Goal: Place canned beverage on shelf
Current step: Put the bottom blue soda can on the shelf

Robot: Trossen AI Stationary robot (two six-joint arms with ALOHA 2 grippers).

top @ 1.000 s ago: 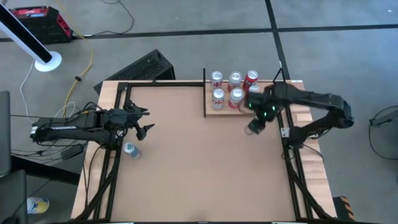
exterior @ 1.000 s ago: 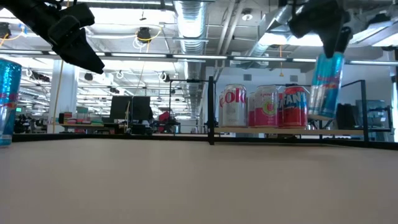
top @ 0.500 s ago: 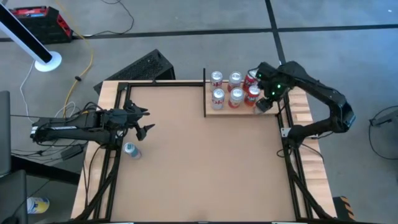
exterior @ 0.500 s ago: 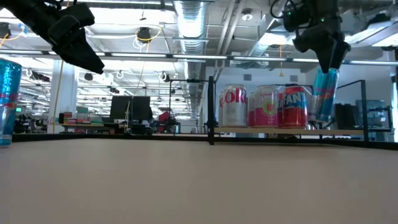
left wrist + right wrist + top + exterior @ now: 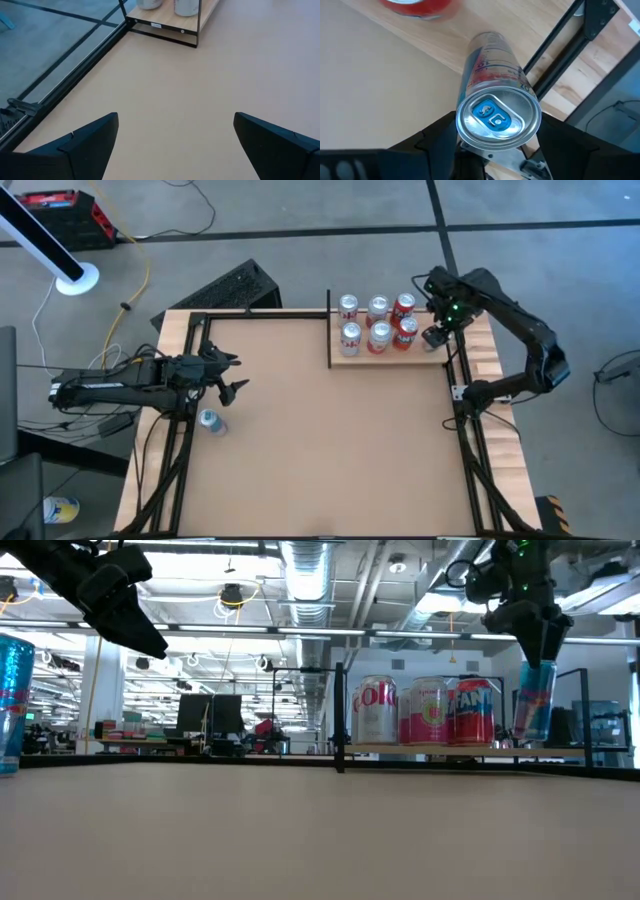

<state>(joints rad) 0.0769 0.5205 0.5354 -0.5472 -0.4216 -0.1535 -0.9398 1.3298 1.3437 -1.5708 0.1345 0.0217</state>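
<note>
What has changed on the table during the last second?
The right gripper carried the slim blue can from in front of the shelf to its right end, beside the six cans there, and lowered it. It is still shut on the can. The left gripper, open, and the other blue can did not move.

One wooden shelf (image 5: 352, 358), six short cans (image 5: 378, 308) standing on it in two rows, two tall blue cans (image 5: 433, 339), one at the shelf end, one (image 5: 210, 421) near the table's left edge, two robot arms (image 5: 120, 384)
</note>
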